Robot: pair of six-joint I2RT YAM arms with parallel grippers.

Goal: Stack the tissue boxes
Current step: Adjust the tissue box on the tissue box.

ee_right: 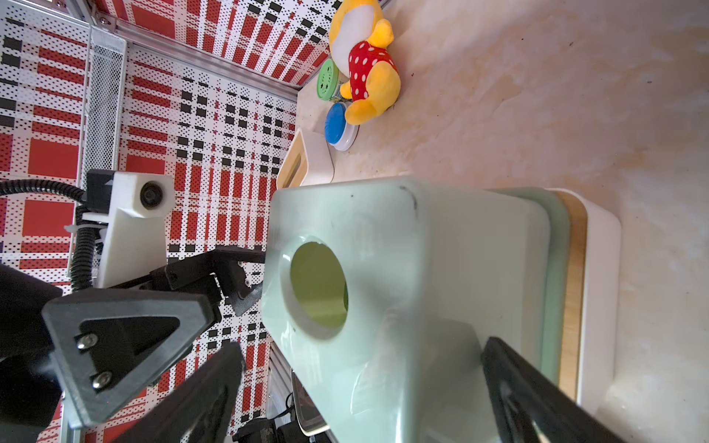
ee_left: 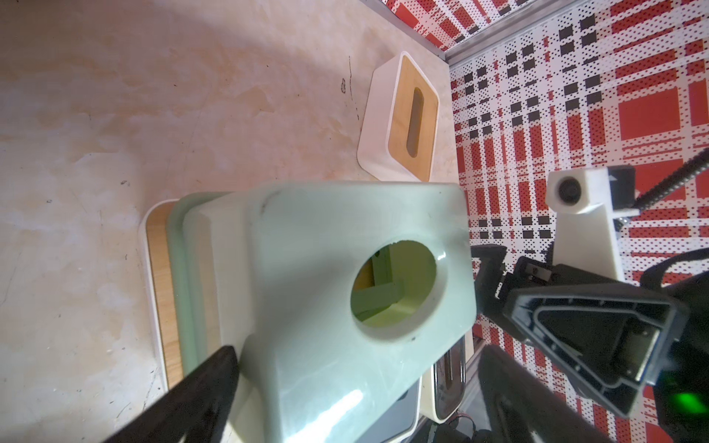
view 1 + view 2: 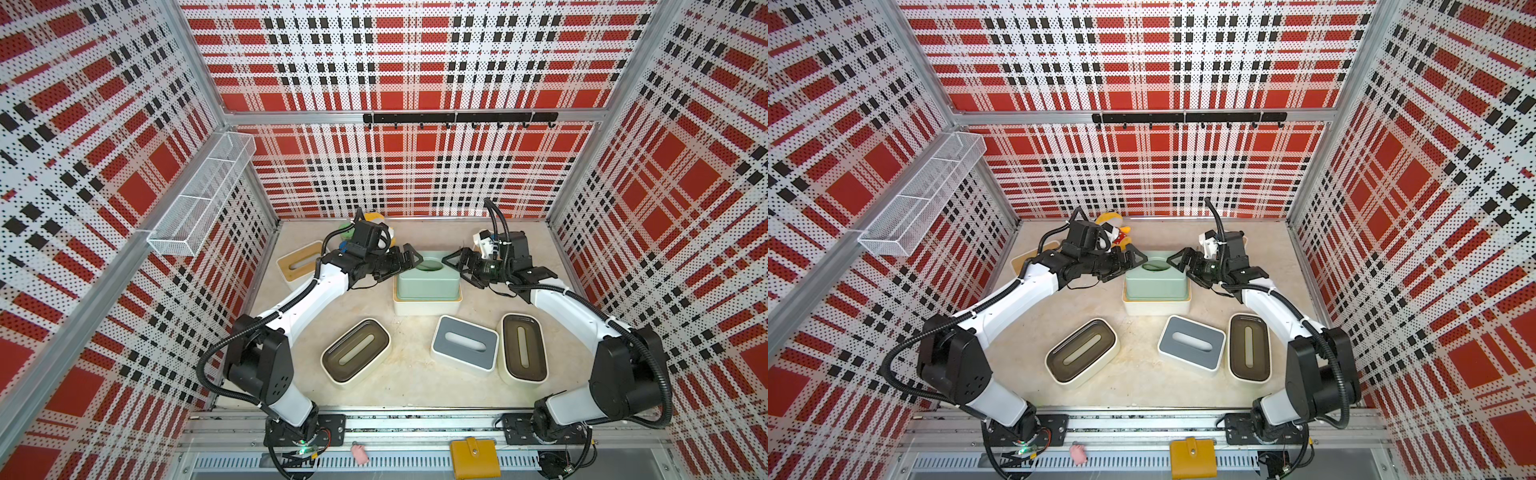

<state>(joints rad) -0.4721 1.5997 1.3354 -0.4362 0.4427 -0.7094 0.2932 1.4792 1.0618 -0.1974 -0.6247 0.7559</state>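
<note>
1. the marbled table (image 3: 415,386) holds everything inside the plaid-walled cell.
2. the pale-green tissue box (image 3: 428,282) stands mid-table on top of the bamboo-lidded white box (image 3: 428,308), with its round opening facing up in the middle of its top.
3. the left dark-lidded cream box (image 3: 355,351) lies diagonally on the near side of the stack. the right dark-lidded cream box (image 3: 523,348) lies beside the right arm.
4. the grey-lidded white box (image 3: 464,343) sits between those two, just beside the right one.
5. a bamboo-lidded box by the left wall (image 3: 297,262) is partly hidden by the left arm. a bamboo-lidded box by the right wall (image 2: 399,119) lies flat.
6. the left gripper (image 3: 409,264) and right gripper (image 3: 455,266) flank the green box's far end with jaws spread wide. in each wrist view the box sits between the fingers. whether they touch it cannot be told.
7. a yellow plush toy (image 1: 368,65) lies at the far edge.
8. a yellow wallet (image 3: 475,457) rests on the front rail.
9. a green disc (image 1: 327,79) and a blue disc (image 1: 335,124) sit beside the toy.
</note>
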